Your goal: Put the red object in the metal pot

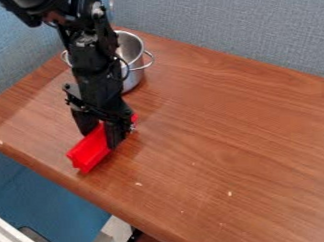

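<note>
Red object clamped in the pincer.

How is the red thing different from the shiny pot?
The red object is bright red, long and blocky; the metal pot is silvery, shiny and round. The red object is near the table's front edge, while the pot stands further back, behind the arm. The tool is shut right at the red object's upper end, but nothing grips the pot. Only the pot rests on the wooden table.
</note>
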Robot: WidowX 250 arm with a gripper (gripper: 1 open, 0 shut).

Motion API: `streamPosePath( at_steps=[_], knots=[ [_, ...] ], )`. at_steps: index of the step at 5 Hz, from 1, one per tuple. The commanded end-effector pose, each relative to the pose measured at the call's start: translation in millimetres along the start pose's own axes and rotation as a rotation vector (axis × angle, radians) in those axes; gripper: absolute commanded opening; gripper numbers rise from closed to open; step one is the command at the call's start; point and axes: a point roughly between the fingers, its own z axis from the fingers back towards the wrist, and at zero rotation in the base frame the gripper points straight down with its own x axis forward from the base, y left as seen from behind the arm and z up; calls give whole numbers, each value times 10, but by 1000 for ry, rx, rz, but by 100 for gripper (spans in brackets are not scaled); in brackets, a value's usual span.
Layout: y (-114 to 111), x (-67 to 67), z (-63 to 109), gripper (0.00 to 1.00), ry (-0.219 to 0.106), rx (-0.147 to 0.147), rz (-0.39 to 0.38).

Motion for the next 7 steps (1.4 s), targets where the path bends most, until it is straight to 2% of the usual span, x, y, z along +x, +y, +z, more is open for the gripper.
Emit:
streamPosePath(
  at_steps=[1,2,3,4,5,6,7],
  knots=[
    [75,29,80,0,-34,5,-57],
    [79,30,243,0,-35,-17,-30],
    [199,93,522,0,-68,-35,48],
    [319,198,771,0,-70,-36,103],
    [476,424,1028,0,-88,-48,168],
    [614,700,1216,0,-120,-43,208],
    [789,694,1026,0,-101,-10,205]
  ],
)
